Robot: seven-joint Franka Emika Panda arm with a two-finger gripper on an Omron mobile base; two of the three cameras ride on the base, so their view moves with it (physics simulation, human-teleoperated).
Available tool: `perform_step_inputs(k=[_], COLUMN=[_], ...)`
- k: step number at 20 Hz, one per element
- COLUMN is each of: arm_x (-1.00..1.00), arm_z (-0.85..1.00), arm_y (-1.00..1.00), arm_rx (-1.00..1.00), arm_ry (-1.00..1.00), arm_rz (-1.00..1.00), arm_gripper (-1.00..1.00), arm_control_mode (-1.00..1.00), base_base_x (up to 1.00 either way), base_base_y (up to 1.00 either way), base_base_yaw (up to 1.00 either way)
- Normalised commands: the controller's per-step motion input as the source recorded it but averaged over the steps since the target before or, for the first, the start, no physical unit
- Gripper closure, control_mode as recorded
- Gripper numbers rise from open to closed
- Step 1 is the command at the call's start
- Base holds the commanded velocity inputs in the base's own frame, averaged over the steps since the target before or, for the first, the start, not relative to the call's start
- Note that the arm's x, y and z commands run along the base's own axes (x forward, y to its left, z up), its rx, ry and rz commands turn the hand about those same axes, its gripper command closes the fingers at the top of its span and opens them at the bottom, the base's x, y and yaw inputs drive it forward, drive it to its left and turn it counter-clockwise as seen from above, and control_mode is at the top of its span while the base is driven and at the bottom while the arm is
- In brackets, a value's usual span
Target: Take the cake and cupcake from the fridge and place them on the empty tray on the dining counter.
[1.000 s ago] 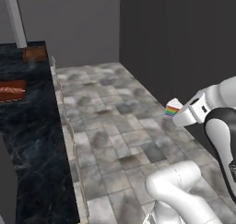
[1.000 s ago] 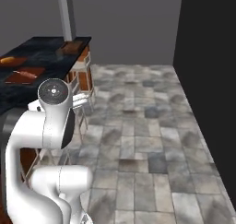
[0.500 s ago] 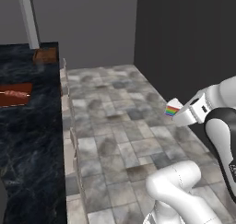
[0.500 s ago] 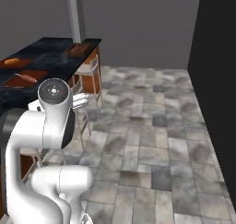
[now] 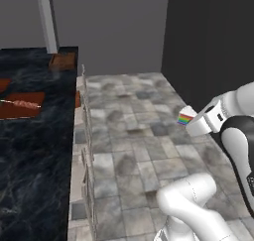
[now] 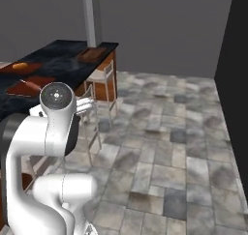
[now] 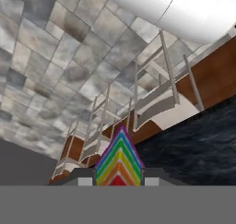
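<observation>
Between the gripper's (image 7: 119, 179) finger tips sits the cake (image 7: 119, 162), pinched at its rainbow sides and held over the floor, clear of the dining counter (image 5: 34, 150), presumably so it rides safely while the base drives. The tray (image 5: 63, 61) waits at the counter's far corner. Since the earlier frames both base views have swung, bringing counter and tray nearer; the grip is unchanged.

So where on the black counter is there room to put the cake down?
The dining counter is bare across its near stretch, below the flat brown board. Farther back, the board and the tray crowd the top. The pincer holds the cake.
</observation>
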Motion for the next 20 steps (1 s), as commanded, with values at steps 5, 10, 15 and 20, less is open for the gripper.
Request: perform_step_inputs(k=[5, 10, 15, 20], arm_x=[0.0, 0.0, 0.0, 0.0], arm_z=[0.0, 0.0, 0.0, 0.0], arm_y=[0.0, 0.0, 0.0, 0.0], arm_rx=[0.0, 0.0, 0.0, 0.0], arm_ry=[0.0, 0.0, 0.0, 0.0], arm_rz=[0.0, 0.0, 0.0, 0.0], arm_gripper=[1.0, 1.0, 1.0, 1.0], arm_control_mode=[1.0, 1.0, 1.0, 1.0], base_base_x=[0.66, 0.72, 0.76, 0.76], base_base_y=[-0.38, -0.5, -0.51, -0.52], base_base_yaw=[0.2, 0.2, 0.21, 0.22])
